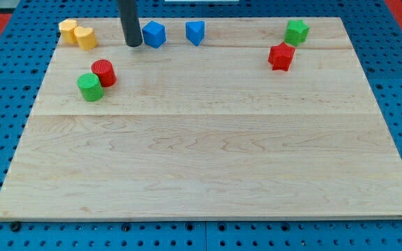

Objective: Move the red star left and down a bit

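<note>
The red star point(280, 56) lies on the wooden board point(208, 160) near the view's top right, just below and left of a green star point(296, 31). My tip point(133, 44) is at the view's top left of centre, far left of the red star. It stands right beside the left side of a blue block point(154, 33); I cannot tell whether it touches it.
A second blue block point(195, 31) lies right of the first. Two yellow blocks point(77, 33) sit at the top left corner. A red cylinder point(104, 72) and a green cylinder point(89, 87) touch each other at the left.
</note>
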Robot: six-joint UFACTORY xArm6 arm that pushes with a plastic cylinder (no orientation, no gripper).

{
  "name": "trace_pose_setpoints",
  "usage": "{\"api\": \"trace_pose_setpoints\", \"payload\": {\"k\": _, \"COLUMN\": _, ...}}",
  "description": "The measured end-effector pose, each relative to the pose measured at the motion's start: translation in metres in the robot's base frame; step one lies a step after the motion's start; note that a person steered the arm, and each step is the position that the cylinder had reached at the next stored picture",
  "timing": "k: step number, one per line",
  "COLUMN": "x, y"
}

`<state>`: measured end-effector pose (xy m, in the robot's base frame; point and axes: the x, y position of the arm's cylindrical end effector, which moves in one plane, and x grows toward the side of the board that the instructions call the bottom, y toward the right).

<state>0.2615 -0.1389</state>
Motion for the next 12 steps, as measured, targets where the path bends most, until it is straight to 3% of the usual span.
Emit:
{"api": "trace_pose_setpoints", "payload": {"k": 1, "x": -0.016, "y": 0.002}}
{"api": "trace_pose_setpoints", "payload": {"k": 2, "x": -0.002, "y": 0.05}}
{"api": "trace_pose_setpoints", "payload": {"k": 4, "x": 0.119, "y": 0.063}}
{"api": "trace_pose_setpoints", "payload": {"k": 5, "x": 0.137, "y": 0.066}}
{"api": "trace_pose_setpoints", "payload": {"k": 6, "x": 0.14, "y": 0.143}}
{"api": "trace_pose_setpoints", "payload": {"k": 7, "x": 0.14, "y": 0.181}}
{"api": "trace_pose_setpoints", "payload": {"k": 12, "x": 0.125, "y": 0.325}}
